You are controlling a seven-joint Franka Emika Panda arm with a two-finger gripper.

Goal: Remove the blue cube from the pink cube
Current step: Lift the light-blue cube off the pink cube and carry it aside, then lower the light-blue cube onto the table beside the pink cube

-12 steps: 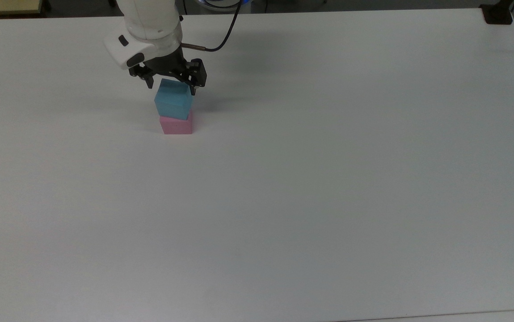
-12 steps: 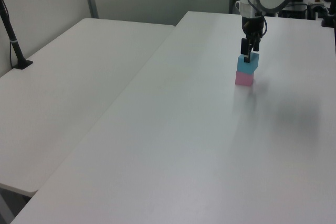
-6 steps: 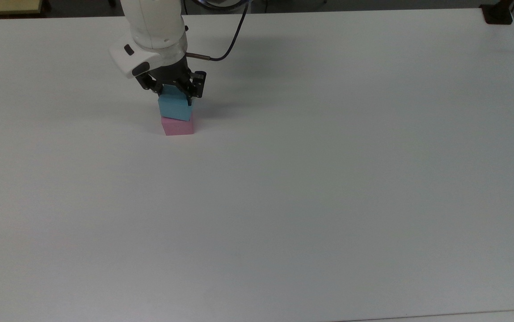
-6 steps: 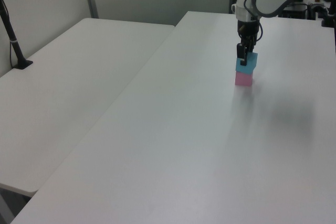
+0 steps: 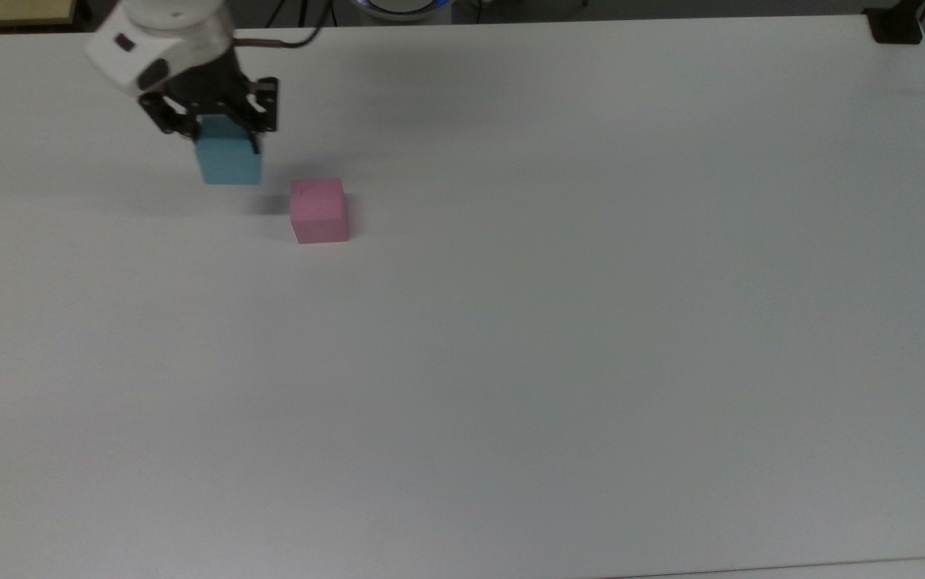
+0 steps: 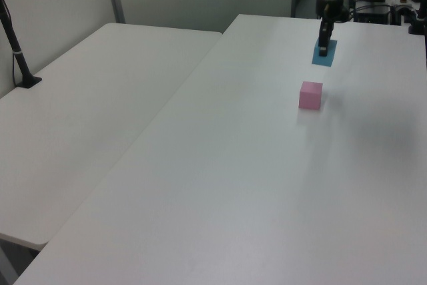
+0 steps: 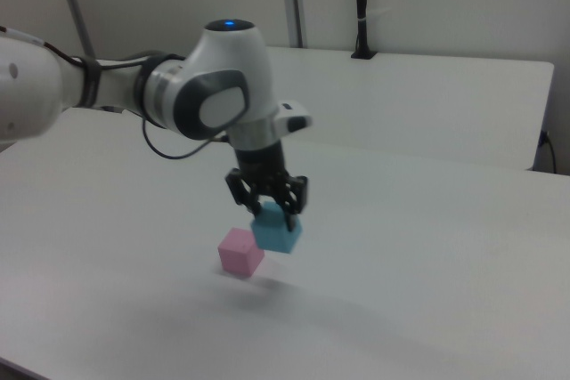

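Blue cube [image 5: 228, 161] was clamped between the closed fingers of the pincer [image 5: 219, 133] and held clear above the table [image 5: 591, 322]. Pink cube [image 5: 318, 211] rested on the table, near the blue cube toward the top view's right, not touching it.

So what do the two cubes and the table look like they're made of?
The blue cube and the pink cube: matte, with soft edges and no glare, likely foam or painted wood. The table: smooth white laminate by its look, faintly sheened.
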